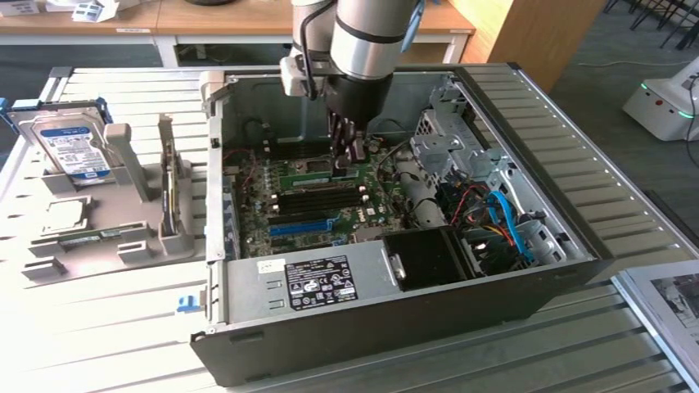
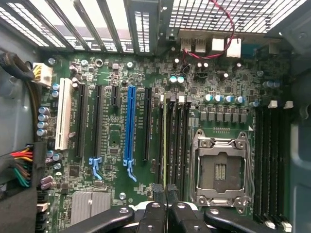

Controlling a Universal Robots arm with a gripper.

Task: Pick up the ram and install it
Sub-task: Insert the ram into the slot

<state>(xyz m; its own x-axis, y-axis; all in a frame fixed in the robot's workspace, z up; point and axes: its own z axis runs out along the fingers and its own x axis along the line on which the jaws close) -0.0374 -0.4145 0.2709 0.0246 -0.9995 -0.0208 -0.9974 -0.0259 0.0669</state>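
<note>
Inside the open black metal computer case (image 1: 382,327), the black two-fingered gripper (image 1: 349,161) (image 2: 166,196) is seen above the motherboard. Its jaws are closed almost fully, clamped on the long thin green circuit-board ram stick (image 1: 311,173) (image 2: 165,145). The stick is held edge-on along the black memory slots (image 2: 180,141) just beside the square silver processor socket (image 2: 221,170). Whether it is seated cannot be told.

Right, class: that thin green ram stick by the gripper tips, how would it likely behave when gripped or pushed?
The ram is a thin, narrow board, so probably stiff along its length but easily snapped if bent sideways. It looks light for its size. On edge over the motherboard, it would likely tip flat if unsupported.
</note>
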